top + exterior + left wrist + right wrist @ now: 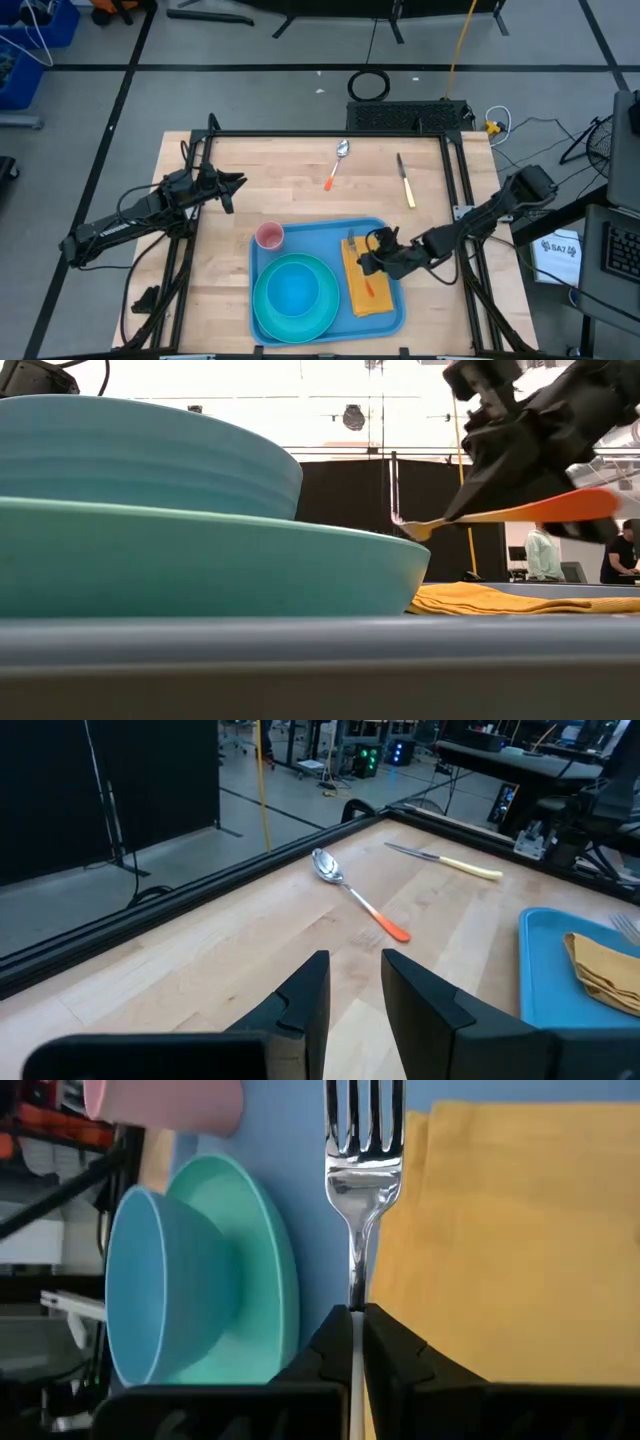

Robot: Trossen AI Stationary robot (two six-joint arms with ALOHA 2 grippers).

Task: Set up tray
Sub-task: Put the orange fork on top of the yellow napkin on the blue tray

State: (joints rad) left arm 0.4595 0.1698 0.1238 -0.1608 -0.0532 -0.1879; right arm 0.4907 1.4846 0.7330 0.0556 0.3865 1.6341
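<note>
The light-blue tray (312, 236) lies near the table's near edge. It holds a teal plate (318, 312) with a blue bowl (295, 290) on it, a pink cup (269, 236) and a yellow-orange napkin (368, 297). My right gripper (372, 264) is above the napkin, shut on an orange-handled fork (362, 1140). My left gripper (238, 184) hovers open over bare wood left of the tray's far edge. A spoon (337, 165) and a knife (405, 180) lie on the wood beyond the tray. My right gripper pinches the fork between its two fingers (335, 1342), on the stem just behind the metal neck (357, 1280), at the front of the orange handle (560, 507). The fingers slant down from the table's right. The fork is lifted clear of the napkin (480, 600), nearly level, tines (400, 520) toward the far edge.
A black frame rail (330, 134) runs along the table's far edge and down both sides. Bare wood lies left of the tray and between the tray and the spoon. People (545, 555) stand in the room far behind the table.
</note>
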